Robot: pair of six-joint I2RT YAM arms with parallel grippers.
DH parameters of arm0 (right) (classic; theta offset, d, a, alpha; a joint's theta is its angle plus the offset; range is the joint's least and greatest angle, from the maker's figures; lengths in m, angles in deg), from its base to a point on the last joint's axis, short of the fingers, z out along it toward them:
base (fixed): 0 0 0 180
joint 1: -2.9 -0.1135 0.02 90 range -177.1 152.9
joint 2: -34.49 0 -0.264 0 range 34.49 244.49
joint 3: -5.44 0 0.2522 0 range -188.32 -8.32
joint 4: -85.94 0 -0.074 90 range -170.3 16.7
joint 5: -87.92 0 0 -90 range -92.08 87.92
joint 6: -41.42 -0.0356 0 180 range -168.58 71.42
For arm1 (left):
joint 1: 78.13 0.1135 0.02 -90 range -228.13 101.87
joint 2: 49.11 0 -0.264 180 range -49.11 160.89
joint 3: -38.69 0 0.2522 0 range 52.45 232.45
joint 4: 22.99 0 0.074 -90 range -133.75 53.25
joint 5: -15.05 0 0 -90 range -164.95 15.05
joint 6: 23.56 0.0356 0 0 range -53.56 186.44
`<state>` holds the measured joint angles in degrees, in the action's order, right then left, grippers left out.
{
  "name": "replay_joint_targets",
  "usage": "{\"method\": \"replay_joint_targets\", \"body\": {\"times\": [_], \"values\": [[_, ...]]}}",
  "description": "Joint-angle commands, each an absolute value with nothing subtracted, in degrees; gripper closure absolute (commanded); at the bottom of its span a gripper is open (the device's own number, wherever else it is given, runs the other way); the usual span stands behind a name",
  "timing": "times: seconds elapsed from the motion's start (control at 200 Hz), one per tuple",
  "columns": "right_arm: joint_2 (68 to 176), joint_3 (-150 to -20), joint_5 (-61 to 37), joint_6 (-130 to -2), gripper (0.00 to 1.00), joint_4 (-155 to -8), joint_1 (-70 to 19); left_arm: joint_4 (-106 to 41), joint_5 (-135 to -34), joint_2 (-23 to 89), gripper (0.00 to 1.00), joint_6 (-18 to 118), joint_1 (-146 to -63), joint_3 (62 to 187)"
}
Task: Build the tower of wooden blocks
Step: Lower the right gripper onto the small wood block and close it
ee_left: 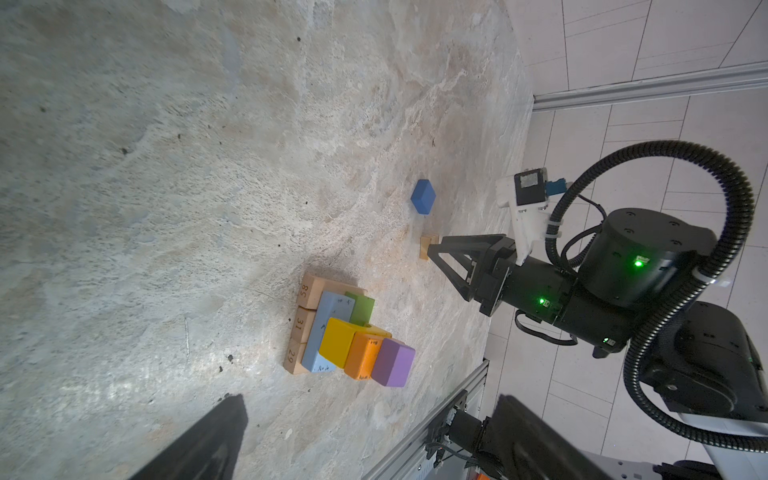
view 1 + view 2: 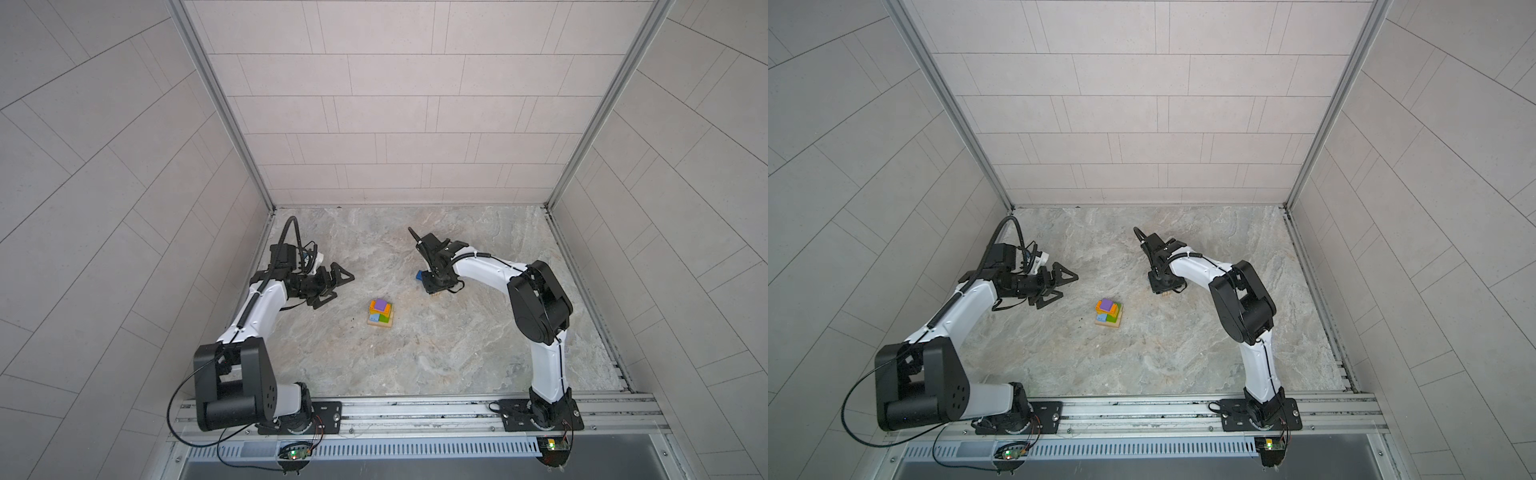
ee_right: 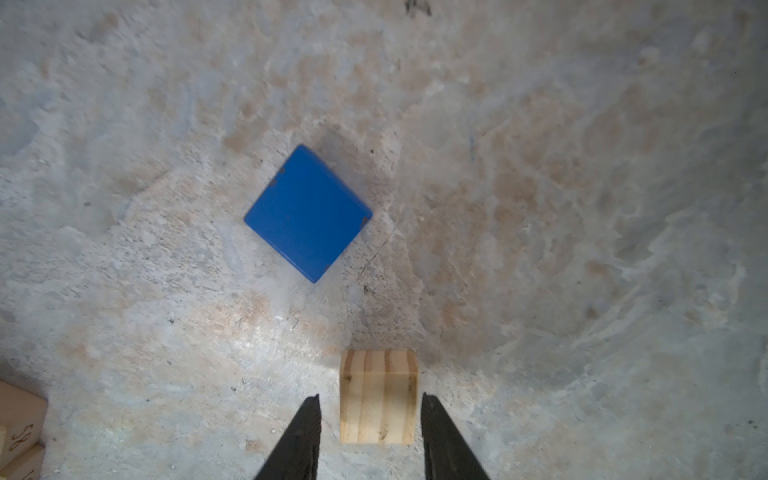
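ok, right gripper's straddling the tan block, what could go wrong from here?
1. The tan block sits off-centre in the right gripper, nearer one jaw than the other. Closing may shove or twist it instead of gripping squarely.
2. The tower stands several layers high with the purple cube on top. A bump while placing could topple it.

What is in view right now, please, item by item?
tower: one; tan base, light-blue, green, yellow and orange layers, purple top; table centre.
dark-blue cube: one; blue; loose on the table, right of the tower.
tan block: one; plain wood; on the table beside the dark-blue cube.
table: one; marbled grey.
left claw: one; black; open, empty, left of the tower.
right claw: one; black; open astride the tan block.
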<state>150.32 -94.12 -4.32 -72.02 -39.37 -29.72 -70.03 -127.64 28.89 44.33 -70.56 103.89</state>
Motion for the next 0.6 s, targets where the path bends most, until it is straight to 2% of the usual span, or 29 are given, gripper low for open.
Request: {"method": "replay_joint_targets", "body": {"times": [0.0,0.595], "values": [[151.9,-93.6,-2.9,-72.8,0.6,-38.0,-30.0,-70.4,-127.7,28.0,0.0,44.8,-70.8,103.7],[152.1,-93.8,-1.8,-72.6,0.64,-37.7,-30.1,-70.4,-127.8,28.0,0.0,44.8,-70.8,103.6]]}}
